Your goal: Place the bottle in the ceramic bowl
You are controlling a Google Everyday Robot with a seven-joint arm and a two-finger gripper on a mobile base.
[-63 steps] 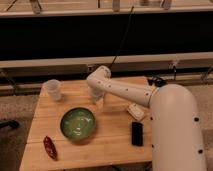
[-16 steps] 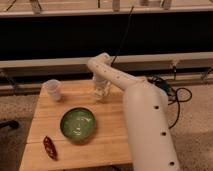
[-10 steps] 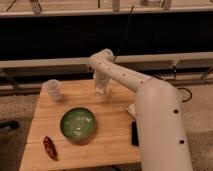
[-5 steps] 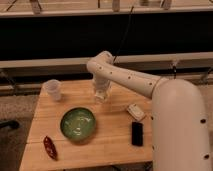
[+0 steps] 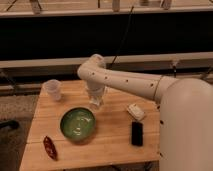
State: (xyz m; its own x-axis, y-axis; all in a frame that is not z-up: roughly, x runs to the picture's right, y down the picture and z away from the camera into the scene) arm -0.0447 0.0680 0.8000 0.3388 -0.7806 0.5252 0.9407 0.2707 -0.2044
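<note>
Behind everything I see a dark wall with pale rails, and below it the wooden table (image 5: 115, 145) where the work is. My arm (image 5: 130, 82) reaches in from the right as one long white tube, bends at a rounded elbow over the far side of the table, and turns down. The gripper (image 5: 96, 96) hangs under this elbow, just behind the ceramic bowl (image 5: 77, 123). The bottle (image 5: 96, 99) seems to be at the gripper, upright, its base clear of the table surface. I cannot tell if the tool has closed on it.

I judge the bottle as light, a little slippery and easy to tip. I would hold it on the body, not on the narrow neck. The bowl is hard ceramic, so a gentle lowering is better than a drop.

Around it are a plastic cup (image 5: 53, 89), a white gadget (image 5: 135, 111), a black device (image 5: 136, 133) and a red object (image 5: 49, 147).
</note>
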